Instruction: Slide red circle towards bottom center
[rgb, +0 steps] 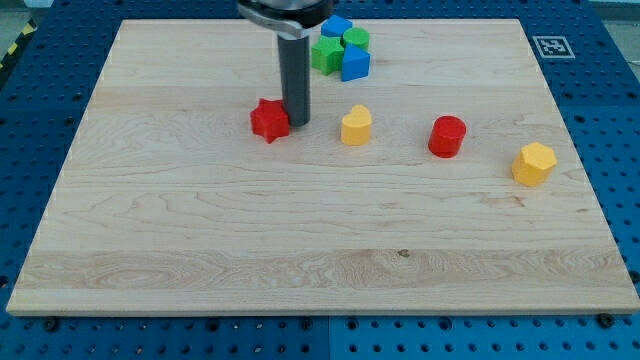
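Note:
The red circle is a short red cylinder standing right of the board's middle. My tip rests on the board well to its left, touching or nearly touching the right side of a red star. A yellow heart-shaped block lies between my tip and the red circle.
A yellow hexagon sits near the right edge. At the view's top middle is a cluster: a blue block, a green block, a green star and a blue block. The wooden board lies on a blue perforated table.

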